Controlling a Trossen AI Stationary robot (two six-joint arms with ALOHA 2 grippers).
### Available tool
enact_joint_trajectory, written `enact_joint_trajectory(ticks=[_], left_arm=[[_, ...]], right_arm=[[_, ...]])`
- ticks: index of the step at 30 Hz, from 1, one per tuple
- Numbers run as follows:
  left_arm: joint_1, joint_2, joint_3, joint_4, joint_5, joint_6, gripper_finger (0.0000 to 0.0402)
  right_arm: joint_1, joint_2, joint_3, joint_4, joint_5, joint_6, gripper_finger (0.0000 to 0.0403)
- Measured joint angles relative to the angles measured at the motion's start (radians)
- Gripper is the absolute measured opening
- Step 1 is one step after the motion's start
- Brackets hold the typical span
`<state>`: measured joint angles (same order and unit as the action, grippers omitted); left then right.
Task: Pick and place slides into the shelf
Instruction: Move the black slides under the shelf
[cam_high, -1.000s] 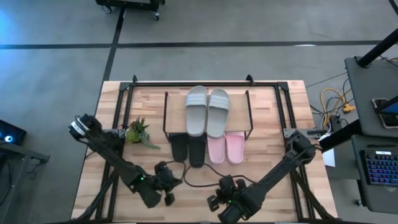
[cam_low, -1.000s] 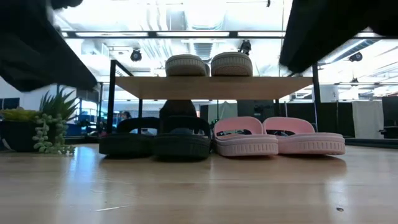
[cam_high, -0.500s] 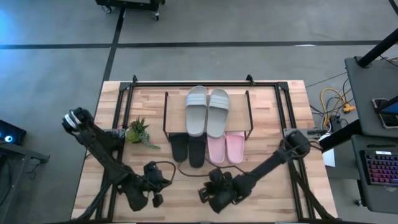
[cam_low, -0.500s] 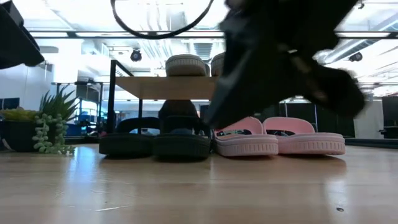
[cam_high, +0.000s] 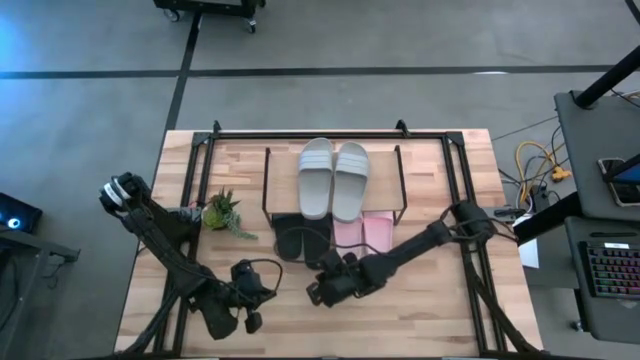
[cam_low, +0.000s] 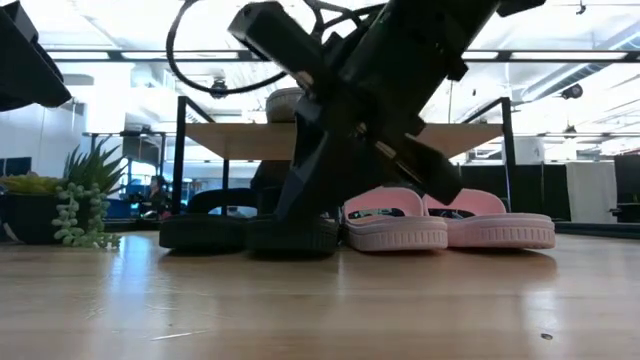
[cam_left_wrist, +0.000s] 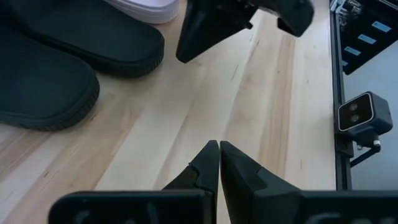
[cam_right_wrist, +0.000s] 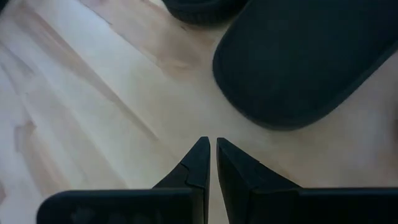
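Right gripper (cam_high: 318, 292), fingers pressed together and empty, hovers just before the black slides (cam_high: 302, 243); left gripper (cam_high: 252, 322) likewise closed.

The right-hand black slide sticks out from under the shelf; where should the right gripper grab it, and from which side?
Grip the heel edge of that black slide, the end nearest the right gripper, coming from the table's front. The sole lies flat with its heel clear of the shelf, while the strap end sits under the board. The fingers look closed, so they would likely need opening first.
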<state>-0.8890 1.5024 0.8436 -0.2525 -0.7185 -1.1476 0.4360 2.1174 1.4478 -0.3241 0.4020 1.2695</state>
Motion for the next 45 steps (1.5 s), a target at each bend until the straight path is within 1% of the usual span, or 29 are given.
enact_joint_trajectory(ticks=[10, 15, 20, 28, 31, 33, 37, 40, 42, 45], left_arm=[[0.000, 0.000, -0.002, -0.004, -0.015, 0.001, 0.0000], [0.000, 0.000, -0.008, -0.005, -0.021, 0.000, 0.0000], [0.000, 0.000, -0.012, -0.003, -0.020, -0.001, 0.0000], [0.000, 0.000, -0.016, -0.004, -0.020, 0.001, 0.0000], [0.000, 0.000, -0.018, -0.004, -0.020, 0.001, 0.0000], [0.000, 0.000, -0.019, -0.003, -0.020, 0.002, 0.0000], [0.000, 0.000, -0.020, -0.003, -0.019, 0.002, 0.0000], [0.000, 0.000, -0.022, -0.003, -0.019, 0.002, 0.0000], [0.000, 0.000, -0.027, -0.003, -0.019, 0.003, 0.0000], [0.000, 0.000, -0.033, -0.003, -0.019, 0.002, 0.0000]], right_arm=[[-0.068, 0.005, -0.006, 0.012, -0.020, -0.095, 0.0022], [-0.096, 0.015, -0.006, 0.026, -0.067, -0.125, 0.0022], [-0.095, 0.013, -0.006, 0.025, -0.064, -0.118, 0.0022], [-0.011, -0.027, 0.031, 0.001, -0.061, -0.086, 0.0022], [0.027, -0.030, 0.050, -0.058, -0.061, -0.035, 0.0022], [0.053, -0.032, 0.057, -0.128, -0.059, 0.020, 0.0022], [0.113, -0.032, 0.060, -0.316, 0.010, 0.253, 0.0022], [0.141, -0.032, 0.059, -0.398, 0.029, 0.388, 0.0022], [0.141, -0.032, 0.055, -0.413, 0.032, 0.418, 0.0022], [0.124, -0.032, 0.050, -0.412, 0.037, 0.416, 0.0022]])
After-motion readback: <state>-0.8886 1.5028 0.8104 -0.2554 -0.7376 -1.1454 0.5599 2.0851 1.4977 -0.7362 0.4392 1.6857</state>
